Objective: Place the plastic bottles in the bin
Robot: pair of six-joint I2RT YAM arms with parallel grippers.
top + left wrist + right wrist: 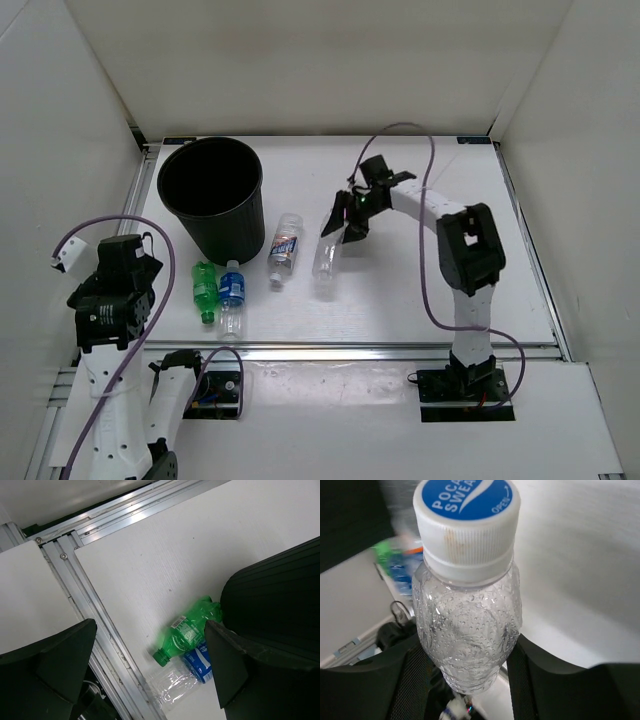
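My right gripper (465, 652) is clamped on the clear bottle (467, 605), fingers pressed to both sides of its lower body, right of the bin (212, 195) and apart from it. The bottle's long axis runs far to near, cap toward the arm bases and tipped slightly left. I judge it empty, light and thin-walled, beaded with droplets, so slick and apt to crumple; the stiffer base end looks the place to hold. My left gripper (150, 630) hangs wide open to the left of the green bottle (187, 630).
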